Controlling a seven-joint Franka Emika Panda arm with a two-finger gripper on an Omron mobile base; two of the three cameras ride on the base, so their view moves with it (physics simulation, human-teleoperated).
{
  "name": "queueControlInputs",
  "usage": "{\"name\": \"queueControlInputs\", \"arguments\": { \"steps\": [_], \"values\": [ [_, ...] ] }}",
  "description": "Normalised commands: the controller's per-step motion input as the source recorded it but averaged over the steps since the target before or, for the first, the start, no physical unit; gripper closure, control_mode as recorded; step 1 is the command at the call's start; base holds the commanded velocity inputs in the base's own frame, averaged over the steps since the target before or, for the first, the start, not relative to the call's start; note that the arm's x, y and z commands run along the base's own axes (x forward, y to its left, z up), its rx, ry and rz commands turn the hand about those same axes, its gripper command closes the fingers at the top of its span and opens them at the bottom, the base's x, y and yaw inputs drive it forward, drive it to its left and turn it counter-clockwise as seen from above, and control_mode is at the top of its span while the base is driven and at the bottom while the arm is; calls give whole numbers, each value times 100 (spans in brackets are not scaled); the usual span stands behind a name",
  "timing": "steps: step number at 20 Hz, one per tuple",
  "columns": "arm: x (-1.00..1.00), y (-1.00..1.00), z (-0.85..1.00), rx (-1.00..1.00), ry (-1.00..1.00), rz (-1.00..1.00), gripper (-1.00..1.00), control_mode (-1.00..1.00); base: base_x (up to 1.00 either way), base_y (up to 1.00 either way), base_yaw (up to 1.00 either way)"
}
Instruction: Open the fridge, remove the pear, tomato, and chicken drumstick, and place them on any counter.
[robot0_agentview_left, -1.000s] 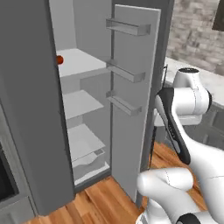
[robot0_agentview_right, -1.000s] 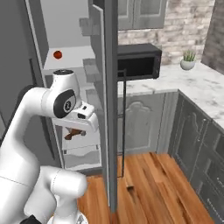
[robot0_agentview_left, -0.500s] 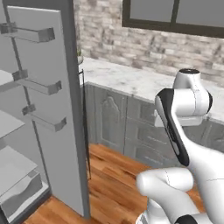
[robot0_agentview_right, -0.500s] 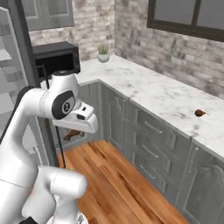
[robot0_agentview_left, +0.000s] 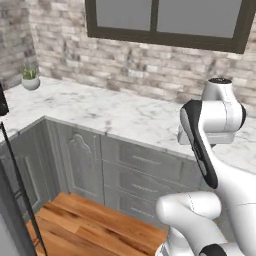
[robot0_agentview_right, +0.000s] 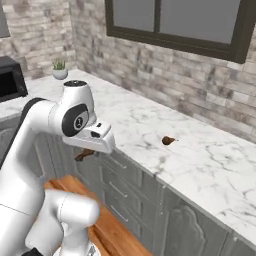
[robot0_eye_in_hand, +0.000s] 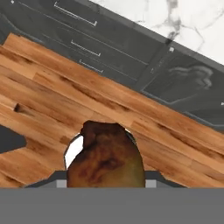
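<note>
Hand view: a brown, mottled lump, by its look the chicken drumstick (robot0_eye_in_hand: 106, 159), sits pinched between the fingers and blocks them, held over the wooden floor (robot0_eye_in_hand: 52, 100) in front of the grey cabinets (robot0_eye_in_hand: 109, 54). Right base view shows the gripper (robot0_agentview_right: 86, 154) tucked low beside the arm, a brown end poking out. Counter (robot0_agentview_right: 200, 165) lies near, marble, with one small brown lump (robot0_agentview_right: 168, 141) already on it, too small to name. Judged: mid-carry, drumstick not yet set down. Tomato and pear status unknown. Fingertips themselves are hidden behind the load.
</note>
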Motion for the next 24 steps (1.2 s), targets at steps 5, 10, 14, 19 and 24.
{"name": "queueControlInputs", "arguments": {
  "steps": [5,10,14,19,24],
  "values": [
    [60,-37,-1,5,0,-14,100,-100,40,-25,-9],
    [100,-89,-28,10,0,-21,100,-100,0,0,0],
    [100,-100,-82,11,0,-16,100,-100,0,0,0],
    [100,-100,-97,5,0,-15,100,-100,0,0,0],
    [100,-63,-77,1,0,-9,100,-100,0,0,0]
  ]
}}
